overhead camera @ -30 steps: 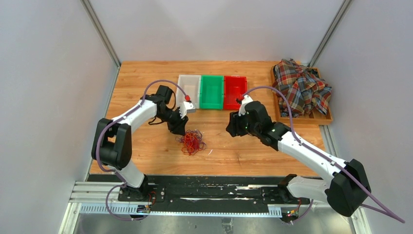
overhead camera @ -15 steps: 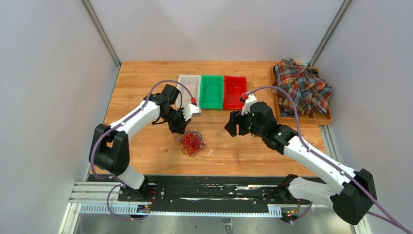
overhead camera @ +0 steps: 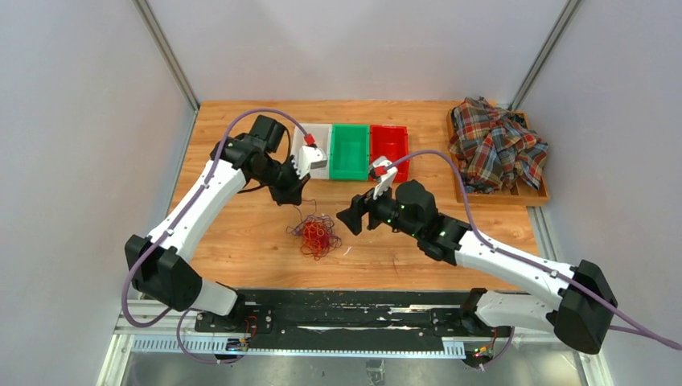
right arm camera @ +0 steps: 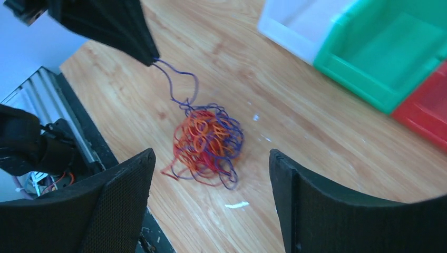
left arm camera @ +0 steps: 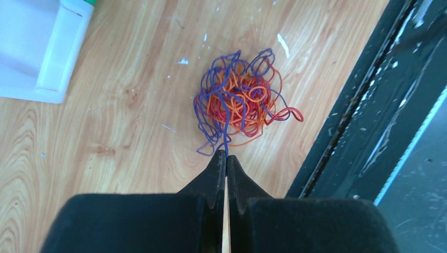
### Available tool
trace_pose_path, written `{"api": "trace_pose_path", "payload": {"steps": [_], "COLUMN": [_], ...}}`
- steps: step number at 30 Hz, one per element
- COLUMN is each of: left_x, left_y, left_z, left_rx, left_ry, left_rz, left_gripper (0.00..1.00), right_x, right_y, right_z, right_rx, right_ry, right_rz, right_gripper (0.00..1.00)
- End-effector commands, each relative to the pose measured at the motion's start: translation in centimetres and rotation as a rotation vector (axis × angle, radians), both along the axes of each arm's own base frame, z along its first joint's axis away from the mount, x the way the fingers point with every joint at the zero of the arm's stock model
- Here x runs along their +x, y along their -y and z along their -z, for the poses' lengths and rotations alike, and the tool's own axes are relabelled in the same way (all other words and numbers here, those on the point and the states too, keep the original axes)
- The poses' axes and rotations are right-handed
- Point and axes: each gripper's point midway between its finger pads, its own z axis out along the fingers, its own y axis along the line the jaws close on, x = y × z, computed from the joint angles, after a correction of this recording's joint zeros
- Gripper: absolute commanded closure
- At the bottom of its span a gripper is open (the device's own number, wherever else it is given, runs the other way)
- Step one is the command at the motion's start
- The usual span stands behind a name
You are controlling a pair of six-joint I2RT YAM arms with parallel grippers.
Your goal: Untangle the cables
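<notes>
**On the table, front centre: cable bunch, one strand gripped**

**Count.** Two arms and two claws are in view. The table (overhead camera: 241, 233) carries one bunch of cables (overhead camera: 315, 236), three bins and one tray (overhead camera: 540, 197). The bins stand in a touching row at the back: white (overhead camera: 310, 145), green (overhead camera: 348, 150), red (overhead camera: 389, 146). The tray sits at the right edge and holds one plaid cloth (overhead camera: 499, 145).

**Cables.** The bunch is a loose, rounded tangle of thin cords in three colours: red, orange and purple. Orange and red loops fill the core, and purple loops wrap the outside. One red loop sticks out at the side. The bunch lies between the two claws, in front of the white and green bins and well apart from them.

**Claws.** The left claw (overhead camera: 297, 198) is closed on a purple strand (left arm camera: 225, 134) that runs out of the bunch. The right claw (overhead camera: 347, 219) is spread wide, holds nothing, and is well above the table, to the right of the bunch.

**View differences.**
- Top view: the only one to show all three bins, the tray and the cloth. The strand is barely visible here.
- Left wrist view: shows the fingertips pressed together on the strand, plus a corner of the white bin and the dark rail at the table edge.
- Right wrist view: shows the strand rising in a wavy line from the bunch to the left claw's tip, and the right claw's two fingers (right arm camera: 121, 200) wide apart.
</notes>
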Motion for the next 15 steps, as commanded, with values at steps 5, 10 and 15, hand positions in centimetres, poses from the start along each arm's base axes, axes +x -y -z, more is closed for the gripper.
{"api": "trace_pose_path", "payload": {"steps": [5, 10, 15], "left_x": [-0.7, -0.4, -0.7], "left_y": [3.2, 4.4, 5.3], "left_z": [-8.8, -12.9, -15.2], "left_rx": [-0.213, -0.296, -0.359], "left_ry": [0.015, 0.055, 0.047], "left_rz": [-0.077, -0.087, -0.095], "left_gripper": [0.99, 0.99, 0.99], "right_x": [-0.9, -1.1, -0.3], "right_y": [-5.1, -7.0, -8.8], "right_z": [-4.2, -5.2, -6.8], "right_rx": [0.103, 0.187, 0.235], "right_ry": [0.145, 0.17, 0.208], "right_rz": [-0.128, -0.186, -0.206], "right_gripper": [0.2, 0.19, 0.19]}}
